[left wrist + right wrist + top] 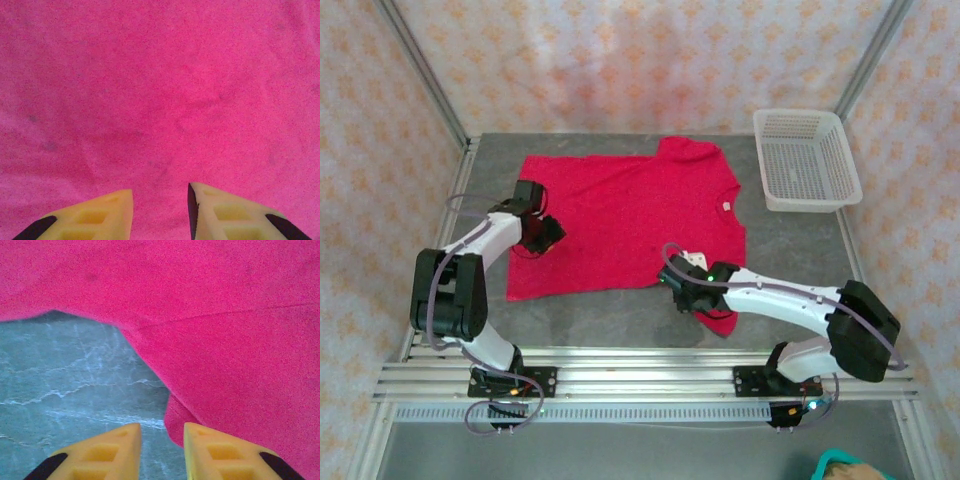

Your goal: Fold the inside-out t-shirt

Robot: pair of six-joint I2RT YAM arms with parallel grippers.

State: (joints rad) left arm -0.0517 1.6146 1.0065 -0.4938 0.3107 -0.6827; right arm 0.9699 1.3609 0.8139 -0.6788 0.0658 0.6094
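Grasping stage: left end effector point(160, 187) open over t-shirt point(620, 215), right end effector point(161, 424) at sleeve point(176, 426), no grip yet. Next: pinch, lift.

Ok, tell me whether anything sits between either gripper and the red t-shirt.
Nothing visible does. The left gripper is directly over the t-shirt; the right gripper is at its near edge, cloth below its fingers. The white basket stands apart, far right.
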